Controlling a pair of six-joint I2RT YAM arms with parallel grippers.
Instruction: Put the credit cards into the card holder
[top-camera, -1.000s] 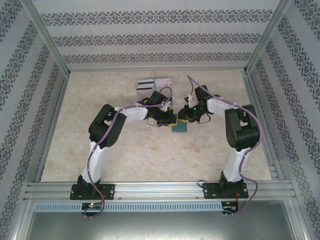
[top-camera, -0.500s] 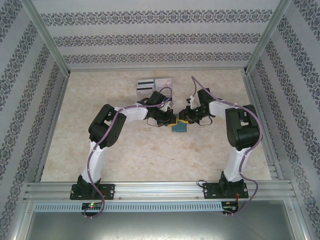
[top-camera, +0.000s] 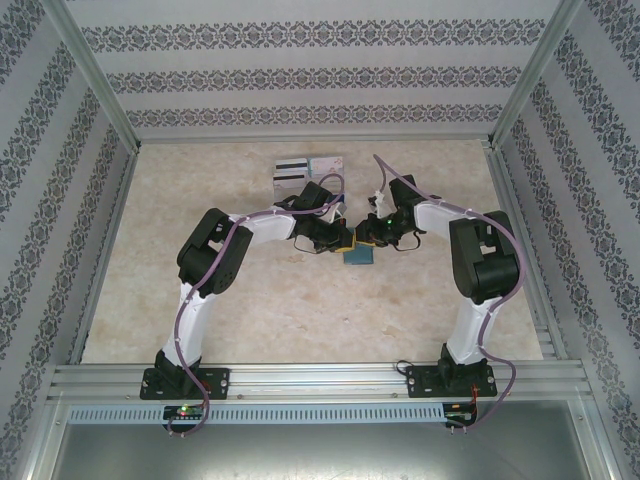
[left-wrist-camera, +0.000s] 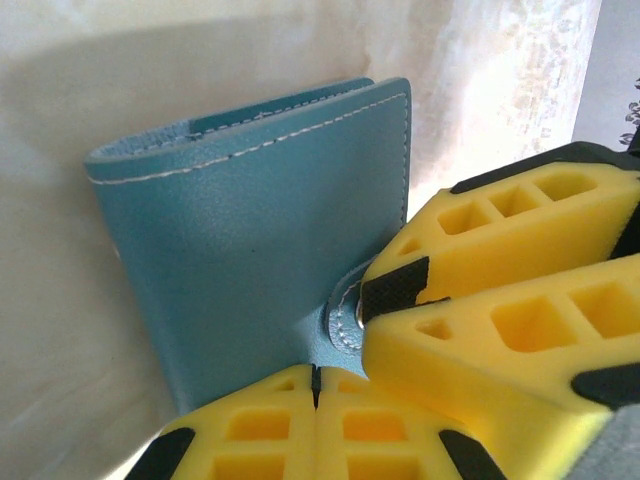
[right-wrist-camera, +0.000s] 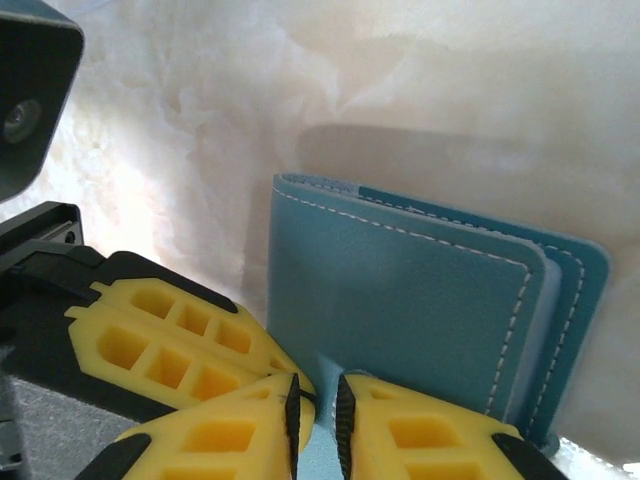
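Both engaged: left gripper (left-wrist-camera: 315, 400), shut, pins the card holder (left-wrist-camera: 240, 250); right gripper (right-wrist-camera: 315, 388), closing on its snap tab (left-wrist-camera: 345, 318), should peel gently.

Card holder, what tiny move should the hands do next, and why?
Probably the right hand should tug the snap tab away to pop it open, while the left hand holds the card holder steady. The holder is folded shut, the left hand pinches it while the right is still closing, and the credit cards lie outside it.
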